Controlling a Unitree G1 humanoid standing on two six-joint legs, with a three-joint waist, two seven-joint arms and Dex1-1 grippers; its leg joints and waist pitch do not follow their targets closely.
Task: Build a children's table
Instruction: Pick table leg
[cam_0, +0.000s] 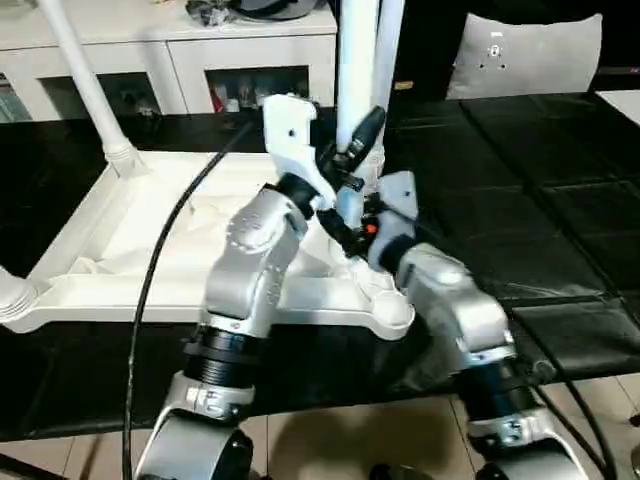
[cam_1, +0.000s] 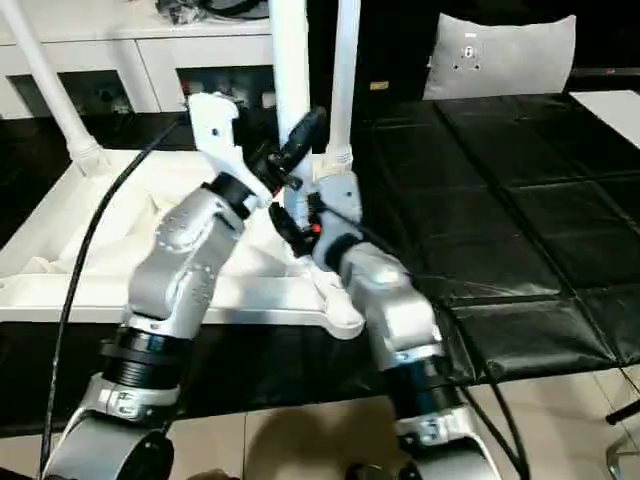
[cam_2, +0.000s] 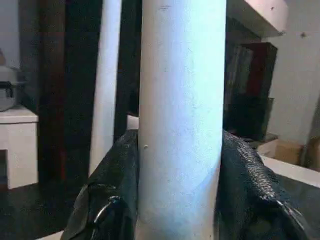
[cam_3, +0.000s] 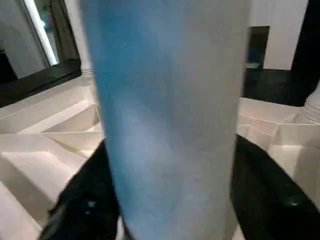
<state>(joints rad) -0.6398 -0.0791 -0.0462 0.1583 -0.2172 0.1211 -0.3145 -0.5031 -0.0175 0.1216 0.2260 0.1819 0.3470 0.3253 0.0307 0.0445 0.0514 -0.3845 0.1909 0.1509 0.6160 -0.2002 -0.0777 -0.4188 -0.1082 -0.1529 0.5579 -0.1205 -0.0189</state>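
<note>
The children's table top (cam_0: 120, 250) lies upside down, ribs up, on a black surface. One white leg (cam_0: 85, 85) stands in its far left corner socket, another (cam_0: 388, 50) at the far right. A third leg (cam_0: 355, 60) stands upright over the top's right side. My left gripper (cam_0: 358, 135) is shut on it, its black fingers (cam_2: 107, 190) on both sides of the tube. Lower down, my right gripper (cam_0: 350, 215) is shut on the same leg, its fingers (cam_3: 265, 180) hugging it. The leg's lower end is hidden behind the grippers. The near right corner socket (cam_0: 390, 310) is bare.
A white cabinet (cam_0: 250, 60) with dark glass doors stands along the back. A pale cushion-like panel (cam_0: 530, 55) sits at the back right. The black padded surface (cam_0: 540, 200) stretches to the right. A black cable (cam_0: 160, 270) runs along my left arm.
</note>
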